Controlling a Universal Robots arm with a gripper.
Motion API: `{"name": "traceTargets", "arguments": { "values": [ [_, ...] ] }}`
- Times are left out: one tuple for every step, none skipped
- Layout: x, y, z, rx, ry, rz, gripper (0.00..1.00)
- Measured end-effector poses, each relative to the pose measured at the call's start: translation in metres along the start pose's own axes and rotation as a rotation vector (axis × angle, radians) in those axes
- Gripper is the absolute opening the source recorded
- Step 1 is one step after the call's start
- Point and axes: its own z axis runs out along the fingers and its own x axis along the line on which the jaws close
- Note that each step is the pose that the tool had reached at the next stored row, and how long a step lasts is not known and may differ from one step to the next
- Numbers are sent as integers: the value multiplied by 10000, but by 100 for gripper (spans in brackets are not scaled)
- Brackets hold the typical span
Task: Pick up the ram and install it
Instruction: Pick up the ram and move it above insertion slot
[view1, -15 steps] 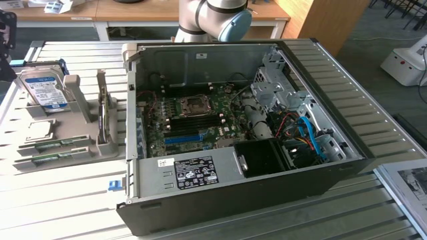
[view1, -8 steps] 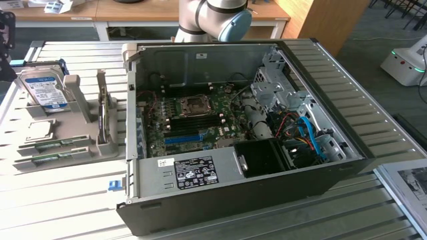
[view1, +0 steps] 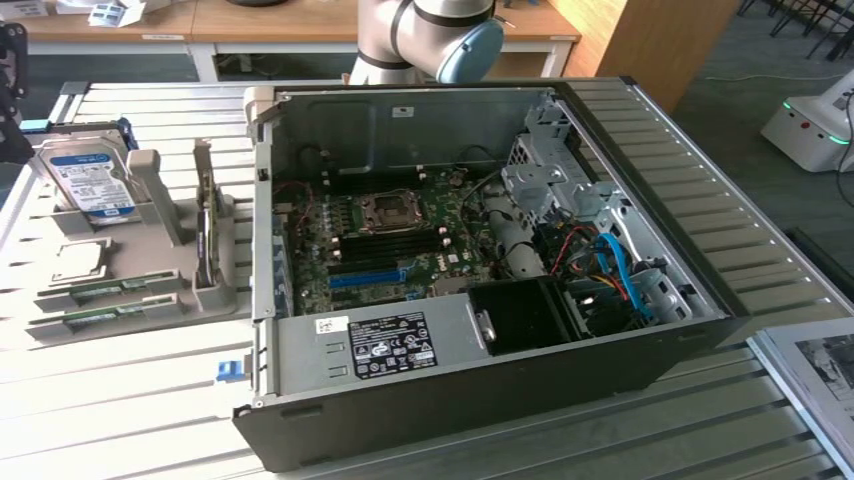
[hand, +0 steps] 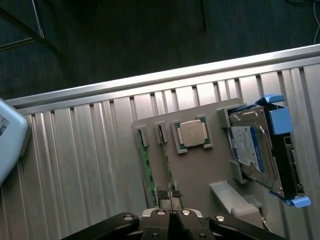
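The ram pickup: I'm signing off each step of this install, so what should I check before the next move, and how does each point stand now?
1. The ram lies in its slot on the tray: ok.
2. The gripper holds nothing: ok.
3. The fingers are open for a grasp: not ok, they are shut.
4. The gripper is over the tray, near the ram: ok; exact alignment, cannot tell.
5. The computer case is open, with the motherboard exposed: ok.
6. A memory slot is free: cannot tell.
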Motion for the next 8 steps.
{"name": "traceTargets", "arguments": {
  "values": [
    [0, 0, 0, 5, 3, -75, 10],
    [0, 0, 0, 10, 5, -146, 10],
    [0, 0, 0, 13, 8, -217, 10],
    [0, 0, 0, 18, 11, -288, 10],
    [0, 0, 0, 23, 14, -359, 10],
    [0, 0, 0, 27, 17, -433, 10],
    [0, 0, 0, 32, 19, -507, 10],
    [0, 0, 0, 37, 22, -590, 10]
  ]
}}
